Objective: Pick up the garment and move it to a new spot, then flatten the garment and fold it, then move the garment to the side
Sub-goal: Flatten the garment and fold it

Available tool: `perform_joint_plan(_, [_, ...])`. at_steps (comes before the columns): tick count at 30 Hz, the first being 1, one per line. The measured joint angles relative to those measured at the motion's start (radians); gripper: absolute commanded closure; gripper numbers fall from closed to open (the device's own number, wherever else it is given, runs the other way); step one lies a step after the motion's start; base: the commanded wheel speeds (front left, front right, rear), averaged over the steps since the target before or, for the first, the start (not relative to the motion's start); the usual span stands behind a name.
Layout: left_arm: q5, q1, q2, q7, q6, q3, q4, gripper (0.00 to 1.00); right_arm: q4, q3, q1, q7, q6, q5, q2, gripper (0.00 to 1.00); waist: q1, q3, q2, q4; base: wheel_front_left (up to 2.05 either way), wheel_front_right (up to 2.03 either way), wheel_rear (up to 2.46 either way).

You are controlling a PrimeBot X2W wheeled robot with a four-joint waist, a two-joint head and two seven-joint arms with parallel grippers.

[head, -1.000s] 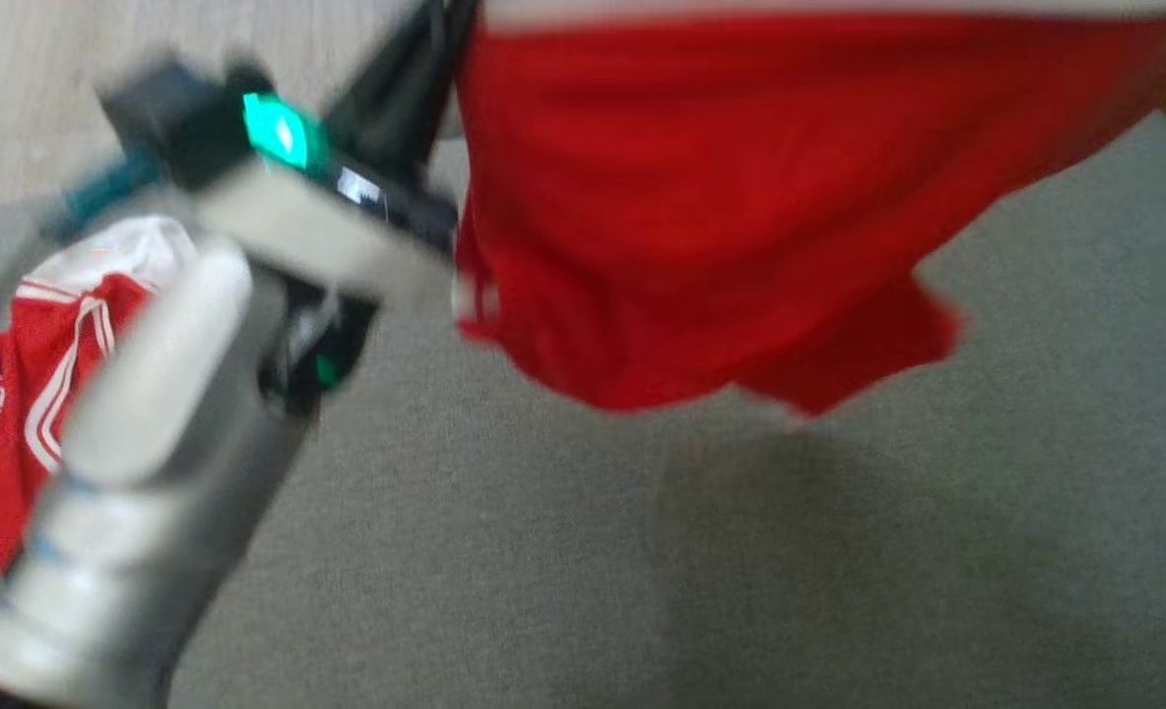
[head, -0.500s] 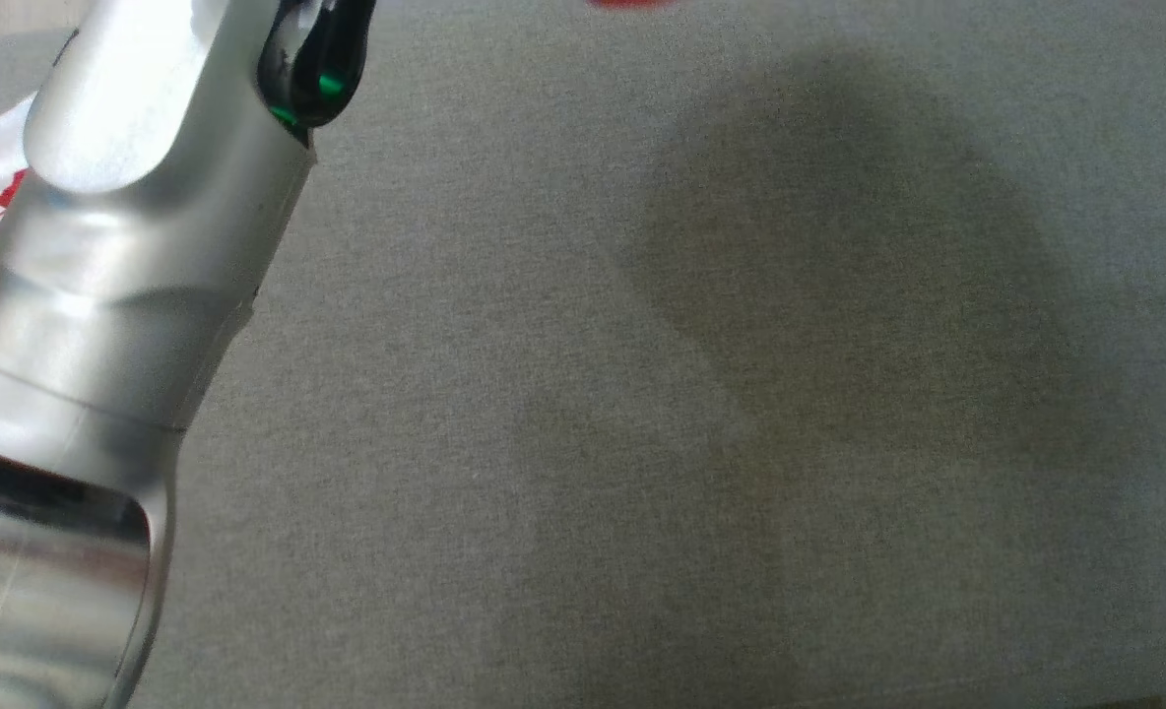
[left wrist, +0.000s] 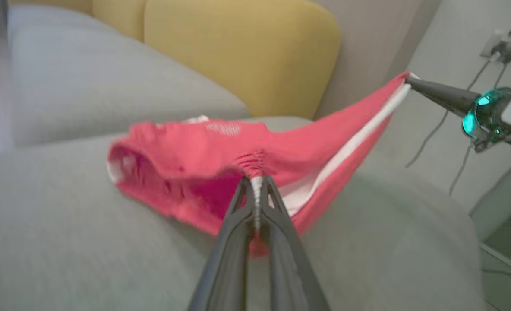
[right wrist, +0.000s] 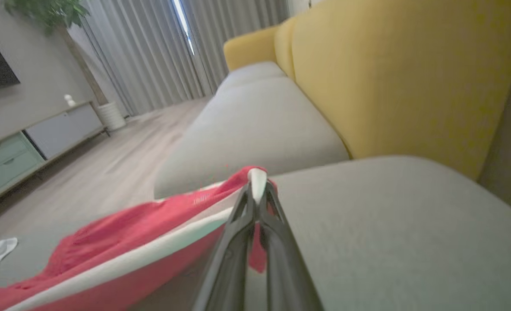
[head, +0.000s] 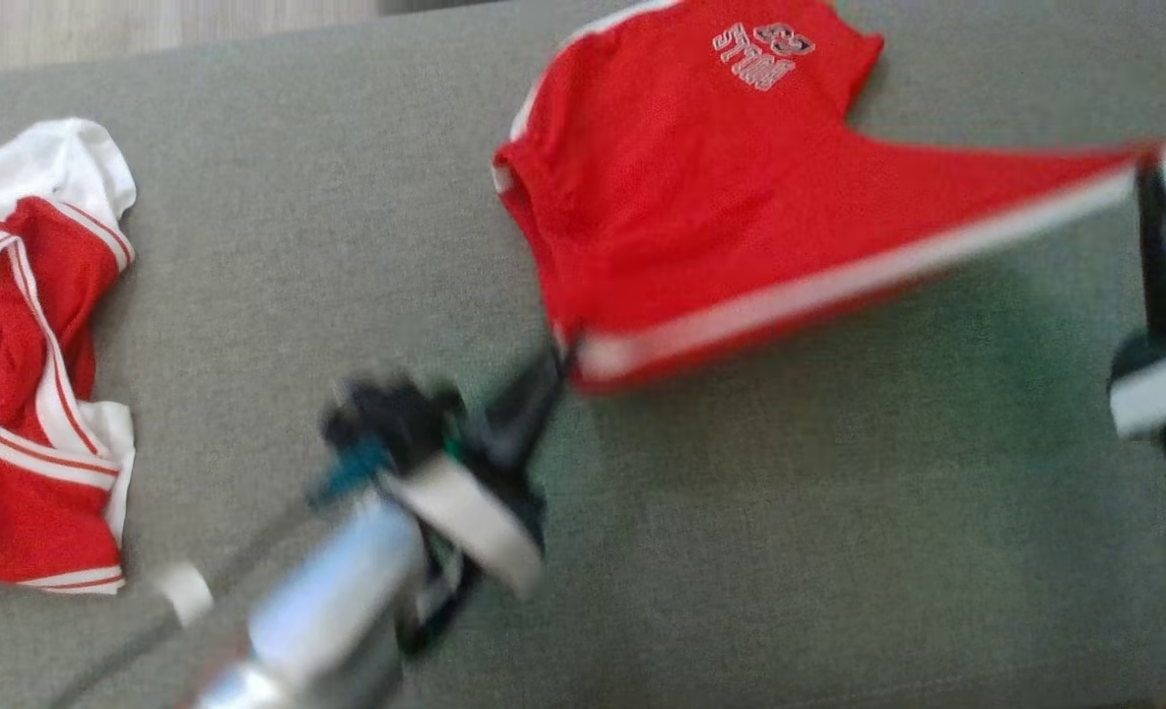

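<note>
Grey sofa seat cushion (head: 347,246) is being used as the work surface, with a yellow backrest (left wrist: 238,52) behind it. The red garment (head: 681,197) is being held over the cushion's middle by both arms. The left end effector (head: 553,359) is clamped on one corner of the white-banded edge (head: 839,281), its fingers pressed together on bunched cloth in the left wrist view (left wrist: 255,181). The right end effector (head: 1149,182) is clamped on the opposite corner, with a white tip of fabric pinched between its closed fingers (right wrist: 257,181). The edge between the two grips is being pulled into a straight, taut line, apparently so that the cloth is spread to full width before being laid down. The far end, bearing the printed lettering (head: 755,49), is being let down onto the cushion first, while the held edge is being kept raised above it; this looks like the laying-out stage that precedes flattening. A second red-and-white jersey (head: 32,394) is lying crumpled well apart at the cushion's left, so the chosen spot is being kept free of it. Motion blur is obscuring fine detail on both arms.
</note>
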Motion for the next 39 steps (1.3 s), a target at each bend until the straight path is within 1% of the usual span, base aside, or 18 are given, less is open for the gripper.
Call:
perform_joint_plan(2, [0.014, 0.075, 0.006, 0.0, 0.0, -0.053, -0.008, 1.0, -0.029, -0.04, 0.096, 0.02, 0.0, 0.0, 0.013, 1.0, -0.0001, -0.016, 0.0, -0.001, 0.0, 0.0, 0.0])
perform_joint_plan(4, [0.032, 0.129, 0.011, 0.0, 0.0, -0.084, -0.008, 1.0, -0.068, -0.087, 0.187, 0.038, 0.0, 0.0, 0.033, 1.0, -0.0001, -0.035, 0.0, -0.003, 0.0, 0.0, 0.0])
perform_joint_plan(8, [0.044, 0.223, 0.013, 0.0, 0.0, -0.084, -0.012, 1.0, -0.167, -0.188, 0.373, 0.07, 0.0, -0.002, 0.082, 1.0, -0.0001, -0.078, 0.0, -0.007, 0.0, 0.0, 0.0])
perform_joint_plan(12, [0.05, 0.319, 0.018, 0.0, 0.0, -0.086, -0.046, 1.0, -0.295, -0.286, 0.543, 0.109, 0.001, -0.01, 0.142, 1.0, -0.0002, -0.119, 0.0, -0.006, 0.0, 0.0, 0.0])
perform_joint_plan(14, [0.053, 0.352, 0.022, 0.0, 0.0, -0.085, -0.072, 1.0, -0.358, -0.326, 0.597, 0.133, 0.001, -0.019, 0.166, 1.0, -0.0002, -0.132, 0.0, -0.004, 0.0, 0.0, 0.0])
perform_joint_plan(16, [0.053, 0.362, 0.022, 0.0, 0.0, -0.083, -0.096, 1.0, -0.4, -0.357, 0.612, 0.16, 0.001, -0.024, 0.187, 1.0, -0.0002, -0.136, 0.0, 0.004, 0.0, 0.0, 0.0])
perform_joint_plan(20, [0.017, 0.333, 0.003, 0.003, 0.0, -0.066, -0.123, 1.0, -0.427, -0.395, 0.568, 0.212, 0.001, -0.015, 0.214, 1.0, -0.0002, -0.118, 0.0, 0.025, 0.0, 0.0, 0.0])
perform_joint_plan(23, [-0.007, 0.26, -0.034, 0.005, 0.0, -0.053, -0.126, 1.0, -0.41, -0.41, 0.478, 0.247, 0.001, -0.012, 0.213, 1.0, 0.0, -0.084, 0.0, 0.042, 0.0, 0.0, 0.0])
perform_joint_plan(24, [-0.007, 0.26, -0.034, 0.005, 0.0, -0.053, -0.126, 1.0, -0.41, -0.41, 0.478, 0.247, 0.001, -0.012, 0.213, 1.0, 0.0, -0.084, 0.0, 0.042, 0.0, 0.0, 0.0])
perform_joint_plan(30, [-0.067, 0.086, -0.102, 0.005, 0.0, -0.024, -0.095, 1.0, -0.306, -0.393, 0.232, 0.301, 0.001, -0.047, 0.164, 1.0, 0.0003, 0.0, 0.0, 0.089, 0.0, 0.0, 0.0])
perform_joint_plan(36, [-0.099, 0.013, -0.127, 0.005, 0.0, -0.002, -0.011, 1.0, -0.162, -0.323, 0.027, 0.348, 0.001, -0.067, 0.134, 1.0, 0.0004, 0.071, 0.0, 0.129, 0.0, 0.0, 0.0])
perform_joint_plan(39, [-0.114, -0.013, -0.142, 0.005, 0.0, 0.004, 0.008, 1.0, -0.078, -0.294, -0.057, 0.359, 0.001, -0.072, 0.106, 1.0, 0.0004, 0.098, 0.0, 0.147, 0.0, 0.0, 0.0])
